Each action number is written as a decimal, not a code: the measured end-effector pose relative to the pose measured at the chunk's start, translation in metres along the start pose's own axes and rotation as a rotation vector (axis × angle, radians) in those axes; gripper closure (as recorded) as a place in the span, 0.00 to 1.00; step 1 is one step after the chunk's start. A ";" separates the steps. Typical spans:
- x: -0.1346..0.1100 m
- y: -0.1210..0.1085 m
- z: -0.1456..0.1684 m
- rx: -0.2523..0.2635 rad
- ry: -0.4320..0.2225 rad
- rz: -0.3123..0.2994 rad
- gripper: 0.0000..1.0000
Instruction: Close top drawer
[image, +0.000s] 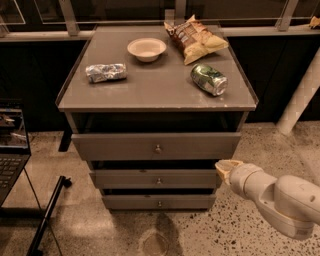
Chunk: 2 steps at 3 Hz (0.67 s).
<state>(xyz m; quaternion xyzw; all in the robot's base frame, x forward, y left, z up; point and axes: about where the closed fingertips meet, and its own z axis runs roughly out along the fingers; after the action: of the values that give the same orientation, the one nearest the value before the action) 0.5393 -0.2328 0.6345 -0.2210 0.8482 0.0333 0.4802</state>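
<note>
The top drawer (125, 146) is the wide grey-brown front with a small round knob (158, 148). It stands pulled out from the cabinet, with a dark gap behind it under the cabinet top (150, 92). My gripper (223, 168) is at the end of the white arm coming in from the lower right. It sits just outside the drawer front's right end and does not appear to touch the top drawer front.
On the cabinet top lie a white bowl (146, 48), a chips bag (195, 37), a green can (208, 79) and a crushed silver can (105, 72). The bottom drawer (130, 202) juts out slightly. A laptop (10, 150) and a black stand leg (47, 215) are at left, a white post (300, 95) at right.
</note>
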 end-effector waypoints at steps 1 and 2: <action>-0.005 0.012 -0.010 -0.068 -0.023 -0.008 0.89; -0.005 0.013 -0.010 -0.070 -0.024 -0.008 0.66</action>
<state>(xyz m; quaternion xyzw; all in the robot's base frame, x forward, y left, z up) 0.5286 -0.2217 0.6417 -0.2406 0.8399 0.0634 0.4823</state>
